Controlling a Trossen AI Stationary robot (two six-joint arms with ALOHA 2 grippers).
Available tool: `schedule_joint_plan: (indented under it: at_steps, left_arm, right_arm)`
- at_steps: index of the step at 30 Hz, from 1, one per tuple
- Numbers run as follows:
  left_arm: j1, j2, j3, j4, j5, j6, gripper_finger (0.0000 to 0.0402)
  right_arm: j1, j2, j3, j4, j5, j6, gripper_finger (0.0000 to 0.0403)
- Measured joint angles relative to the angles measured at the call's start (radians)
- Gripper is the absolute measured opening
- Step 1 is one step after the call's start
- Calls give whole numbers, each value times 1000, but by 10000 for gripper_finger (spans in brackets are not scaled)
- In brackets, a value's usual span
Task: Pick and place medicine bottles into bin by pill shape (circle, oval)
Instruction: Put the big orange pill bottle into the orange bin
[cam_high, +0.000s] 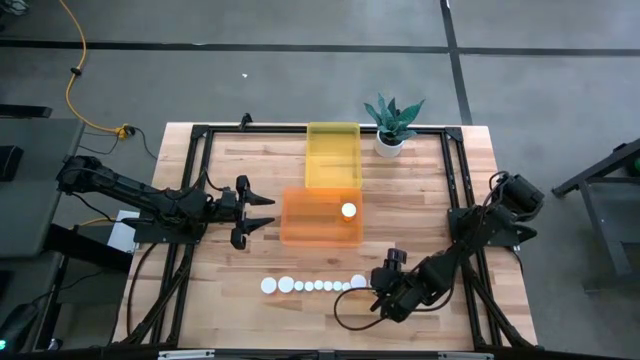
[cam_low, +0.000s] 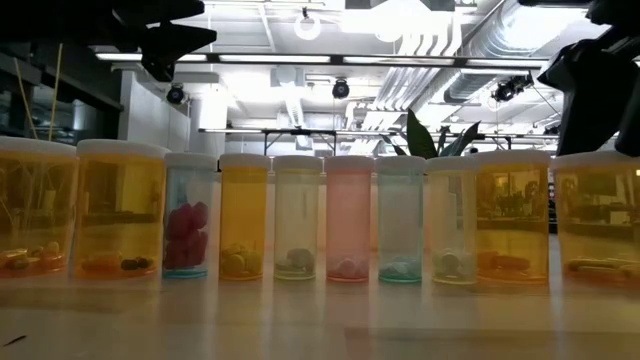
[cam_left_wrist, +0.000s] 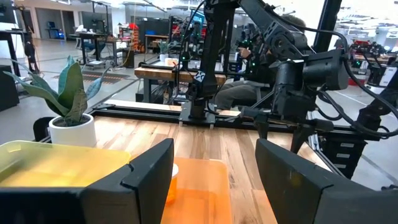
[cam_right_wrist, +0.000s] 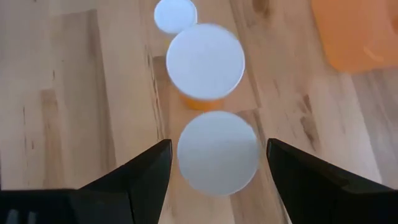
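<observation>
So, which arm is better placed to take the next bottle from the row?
The right. Its gripper hangs open directly above the white-capped bottle at the row's right end, jaws on either side of the cap. The left gripper, also open, hovers beside the translucent orange plastic bin, far from the row.

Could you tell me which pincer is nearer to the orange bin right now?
The left pincer, open, sits just beside the orange bin, at its left edge. The right pincer, also open, is farther off, over the end of the bottle row.
</observation>
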Motion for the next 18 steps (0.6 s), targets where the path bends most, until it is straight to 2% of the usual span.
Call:
schedule_joint_plan:
  at_steps: [4, 12, 18]
  left_arm:
    - [0, 0, 0, 0, 0, 0, 216]
    - [0, 0, 0, 0, 0, 0, 216]
    - [0, 0, 0, 0, 0, 0, 216]
  right_arm:
    - [-1, 0, 0, -1, -36, 1, 256]
    - [-15, 17, 0, -12, -43, 8, 256]
    - [-49, 66, -1, -8, -131, -10, 256]
